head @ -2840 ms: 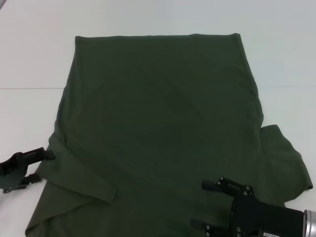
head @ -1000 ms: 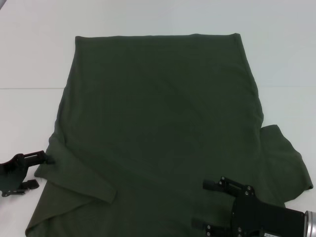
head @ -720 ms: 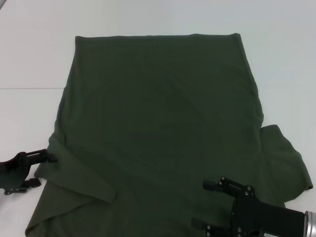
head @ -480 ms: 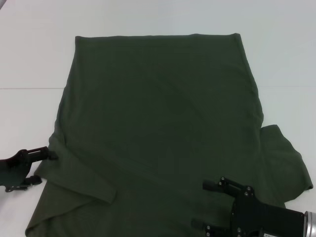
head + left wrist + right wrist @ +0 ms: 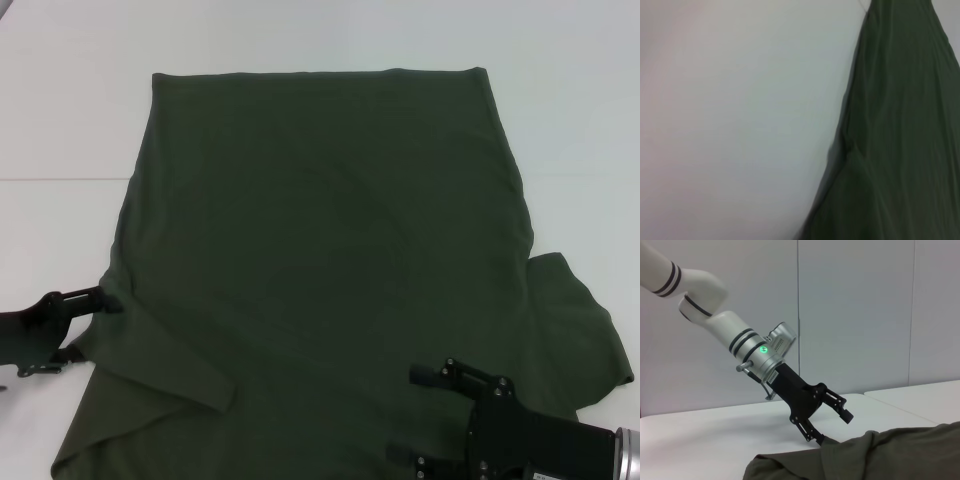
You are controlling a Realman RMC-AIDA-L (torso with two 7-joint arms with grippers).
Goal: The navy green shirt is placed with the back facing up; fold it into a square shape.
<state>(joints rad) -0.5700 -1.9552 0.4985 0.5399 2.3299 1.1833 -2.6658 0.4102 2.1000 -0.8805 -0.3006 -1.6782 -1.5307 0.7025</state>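
Note:
The navy green shirt (image 5: pixel 330 230) lies flat, back up, on the white table (image 5: pixel 60 120), hem at the far side. Its left sleeve is folded inward at the near left; its right sleeve (image 5: pixel 575 330) sticks out at the near right. My left gripper (image 5: pixel 88 335) is open at the shirt's near left edge, one fingertip (image 5: pixel 112 303) touching the cloth. In the right wrist view the left gripper (image 5: pixel 832 429) straddles the shirt's (image 5: pixel 880 455) edge with one finger low against the cloth. The left wrist view shows the shirt's side edge (image 5: pixel 900 140). My right gripper (image 5: pixel 405 413) is open over the shirt's near right part.
A seam line (image 5: pixel 60 179) crosses the table under the shirt. Bare white table lies to the left, right and beyond the hem. A pale wall (image 5: pixel 855 315) stands behind the table in the right wrist view.
My left gripper dipped slightly, then shifted forward and right to the shirt's left edge, staying open. The right arm and the shirt have not moved.

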